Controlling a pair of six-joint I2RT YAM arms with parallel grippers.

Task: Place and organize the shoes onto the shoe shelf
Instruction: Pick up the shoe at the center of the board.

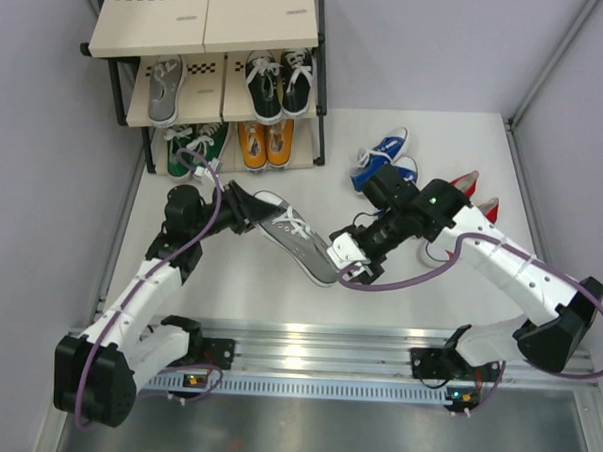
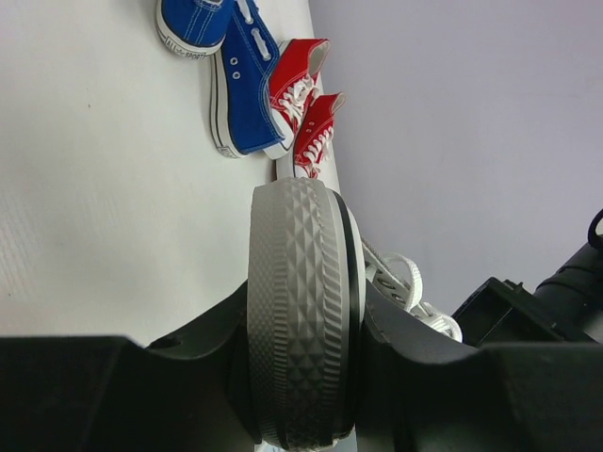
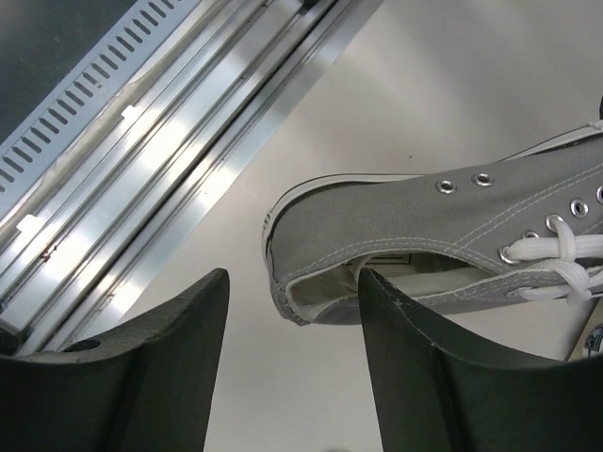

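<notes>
Shelf [image 1: 150, 29] is standing at eleven o'clock, carrying several shoes [image 1: 265, 89]. Left claw [image 1: 254, 213] is clamping the toe of a grey shoe [image 1: 297, 237] at the worktop's [image 1: 238, 295] centre. Right claw [image 1: 341, 259] is straddling its heel, jaws apart, one side not touching. Blue pair [image 1: 382, 159] and red pair [image 1: 475, 192] are lying at one o'clock, side by side.

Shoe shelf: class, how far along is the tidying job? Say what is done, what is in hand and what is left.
Done: the shoe shelf holds one grey shoe, a black pair, a green pair and an orange pair. In hand: the left pincer grips the second grey shoe, the right pincer open at its heel. Left: that shoe, plus the blue pair and red pair on the table.
</notes>
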